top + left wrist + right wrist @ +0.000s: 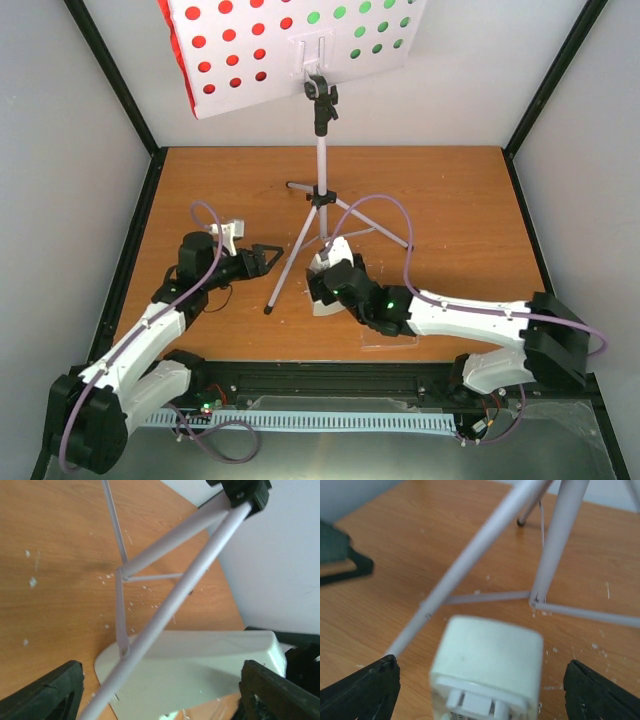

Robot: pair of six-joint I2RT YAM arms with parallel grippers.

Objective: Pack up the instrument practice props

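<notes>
When I look down from the top camera, I see the music stand (300,45) standing at the back of the brown desk (450,200). Its white board is full of round holes and it tips a bit. A red sheet (231,37) shows through the holes on the left side. A green sheet (378,26) shows through the holes on the right side. Both sheets are up on the board. The thin silver tripod (322,170) holds the board up, and its legs spread out over the middle of the desk.

The small white metronome (200,665) is on the desk, low down by the front legs of the tripod. In the left wrist camera one tripod leg crosses in front of it.

My right gripper (481,661) is open wide. Its two black fingers (365,690) sit far out at each side of the view, and the metronome is right between them. I do not see the fingers touching it, so they are not squeezing it.

My left gripper (277,258) is open wide too and has nothing in it. It is just to the left of the front tripod leg and points at the metronome. Its fingers (45,695) are far apart, and I see the leg and the metronome between them.

Small white crumbs (32,582) lie here and there on the desk.
</notes>
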